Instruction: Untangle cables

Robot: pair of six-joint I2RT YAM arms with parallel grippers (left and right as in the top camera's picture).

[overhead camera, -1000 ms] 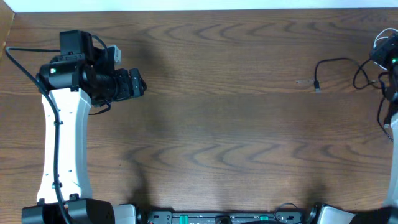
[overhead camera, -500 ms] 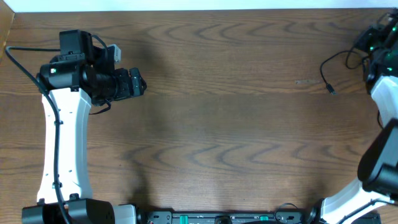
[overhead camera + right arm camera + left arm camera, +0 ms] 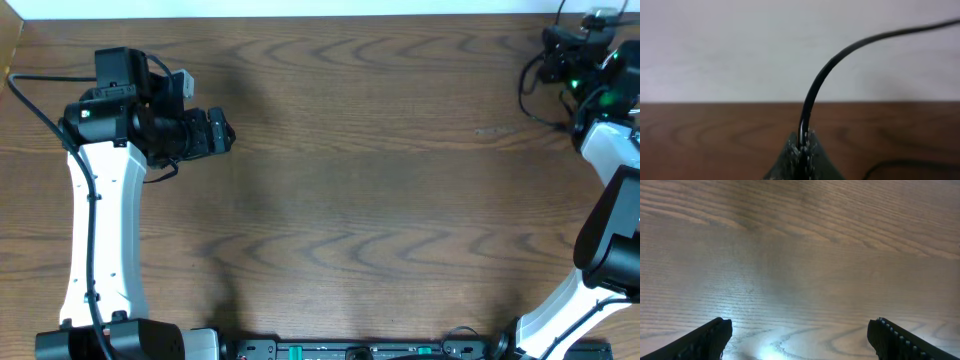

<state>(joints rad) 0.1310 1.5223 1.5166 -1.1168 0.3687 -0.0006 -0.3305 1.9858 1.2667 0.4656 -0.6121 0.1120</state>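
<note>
At far right, right tool (image 3: 801, 148) pinches black cable (image 3: 809, 100).

Left arm (image 3: 110, 230): long white link, black joints, one green light, thin black cable (image 3: 93, 240) running along it. Right arm (image 3: 598, 148): white shell, black head, green lights. Left fingers (image 3: 905, 340): black, ridged.

One thin black cable (image 3: 812, 95) curves up from the closed right pincer (image 3: 801, 150) toward the upper right, looping slack at the overhead frame's upper right
</note>
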